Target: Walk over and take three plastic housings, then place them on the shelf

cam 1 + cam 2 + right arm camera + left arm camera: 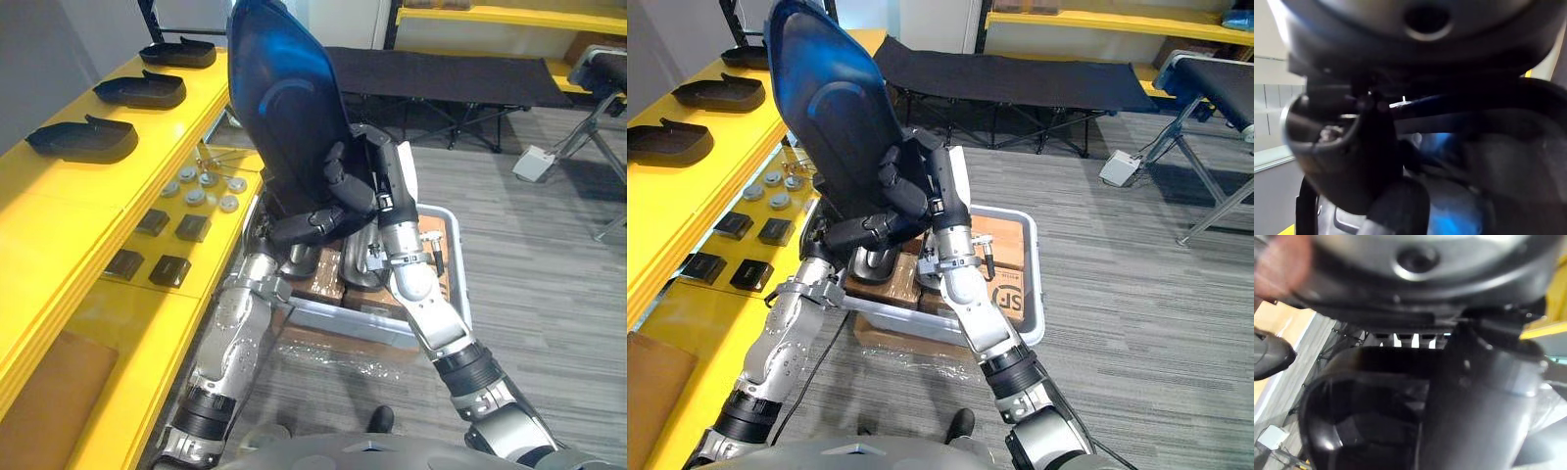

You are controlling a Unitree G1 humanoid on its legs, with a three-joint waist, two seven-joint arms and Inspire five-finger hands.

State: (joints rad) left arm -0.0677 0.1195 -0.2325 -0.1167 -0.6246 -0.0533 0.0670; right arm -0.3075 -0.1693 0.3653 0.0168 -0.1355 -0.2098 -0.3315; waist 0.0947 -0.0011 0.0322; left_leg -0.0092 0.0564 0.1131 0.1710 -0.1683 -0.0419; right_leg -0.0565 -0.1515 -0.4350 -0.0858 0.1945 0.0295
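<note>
I hold a large dark blue plastic housing point(284, 93) upright before me, its rounded face toward the camera. My right hand point(355, 184) is curled over its lower edge from the right. My left hand point(306, 227) reaches for it from below, fingers open at the bottom rim. The same housing point(828, 98) shows with my right hand point(909, 184) on it and left hand point(862, 233) open at its bottom rim. Three black housings point(83, 139), point(142, 90), point(179, 51) lie in a row on the top of the yellow shelf point(59, 225) to my left.
The lower yellow shelf level carries small black blocks point(171, 269) and several round metal discs point(201, 186). A grey crate point(460, 284) with brown boxes and metal parts stands under my arms. A black cot point(441, 78) and a white box point(534, 162) stand on the floor beyond.
</note>
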